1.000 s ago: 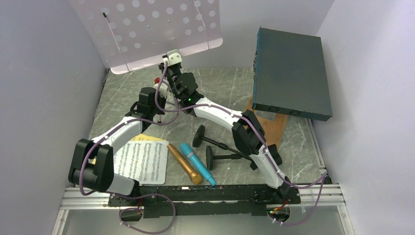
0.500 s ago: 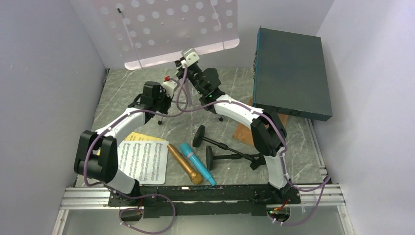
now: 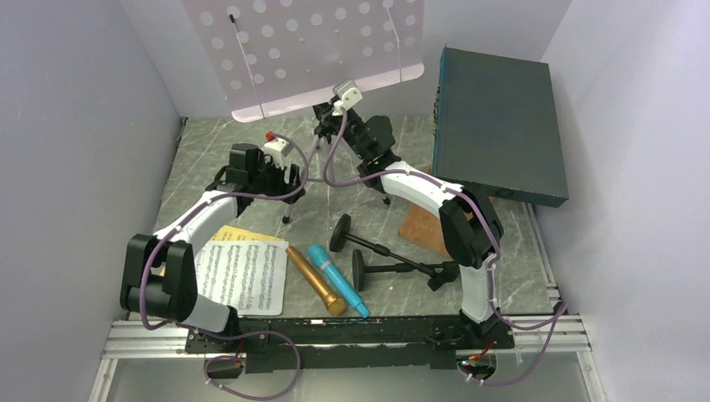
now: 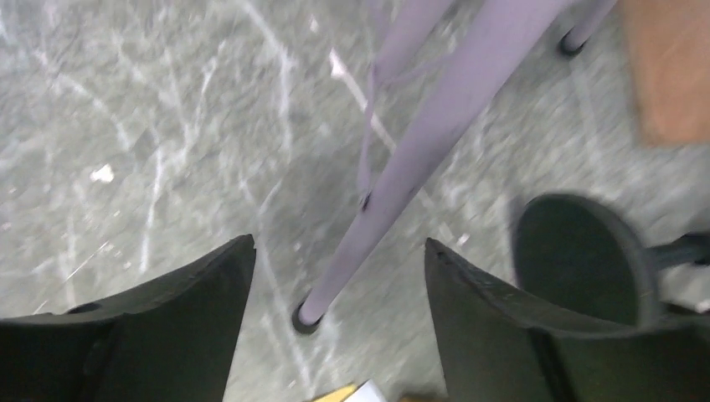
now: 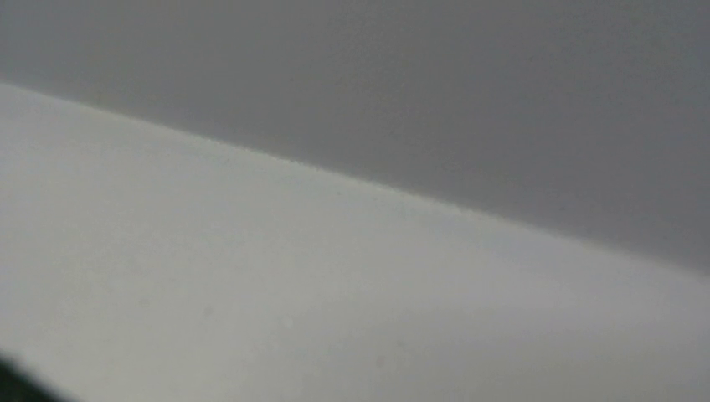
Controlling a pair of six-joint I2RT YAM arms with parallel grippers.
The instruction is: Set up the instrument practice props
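The pale perforated music desk [image 3: 310,50] stands high at the back on silver tripod legs [image 3: 293,201]. My left gripper [image 3: 290,174] is open; in the left wrist view one leg [image 4: 419,151] runs down between its spread fingers [image 4: 339,251] without touching them. My right gripper [image 3: 339,126] is at the stand's post just under the desk; its jaws are hidden, and the right wrist view shows only grey blur. White sheet music [image 3: 243,276] lies on a yellow page [image 3: 243,236], beside the gold microphone [image 3: 316,280] and blue microphone [image 3: 336,279]. Two black mic holders [image 3: 368,244] lie on their sides.
A large dark teal box [image 3: 498,121] leans at the right, over a flat brown board [image 3: 427,226]. Grey walls close in on both sides and at the back. A holder's round base [image 4: 578,260] lies just right of my left fingers.
The stand has shifted to the right, carried along with my right arm. My left gripper has opened and let go of the tripod leg.
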